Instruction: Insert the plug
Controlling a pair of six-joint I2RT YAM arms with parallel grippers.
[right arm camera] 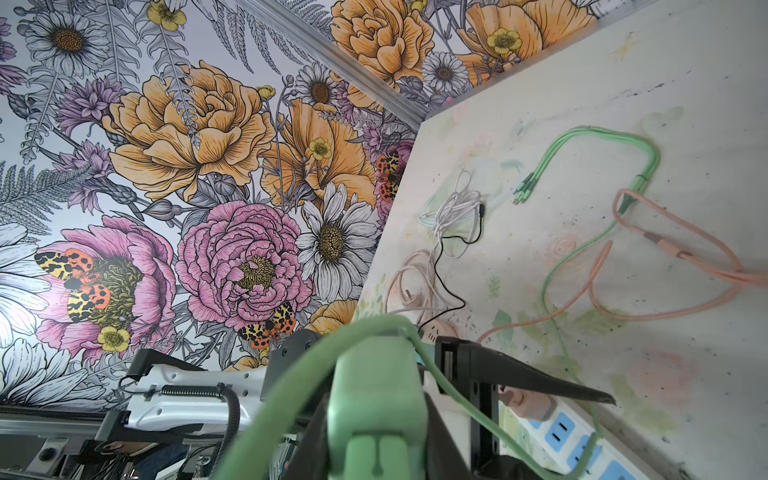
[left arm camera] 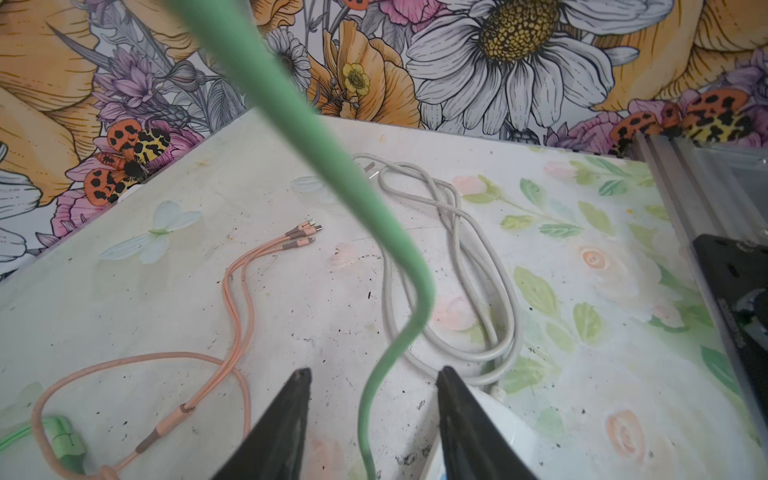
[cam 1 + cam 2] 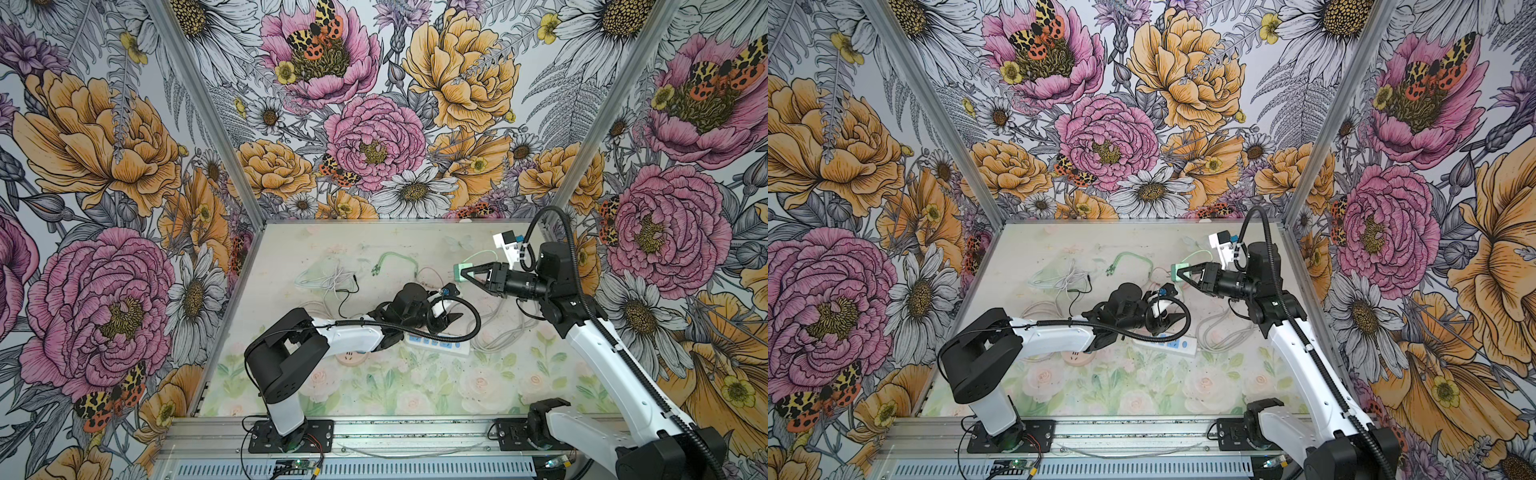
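Between your right fingers (image 1: 540,376) you're pinching the green plug (image 1: 376,395) aloft: light, rigid, prob. slippery; flat sides suit gripping. Your left fingers (image 2: 286,424) are sitting spread, w/ limp green cable (image 2: 399,291) running between, near power strip (image 3: 1183,346).

green plug (image 1: 376,399) – matt, smooth plastic; its cord (image 2: 395,266) rubbery. power strip (image 1: 544,440) glossy white plastic. surface (image 2: 311,316) matt, speckled, scuffed – frame rail (image 3: 415,434) brushed metal.

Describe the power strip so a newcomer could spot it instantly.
Start at the pale floral table and find the left arm's end effector near its middle. The power strip lies under it: a flat white bar with blue sockets, unlike the thin loose cables around it.
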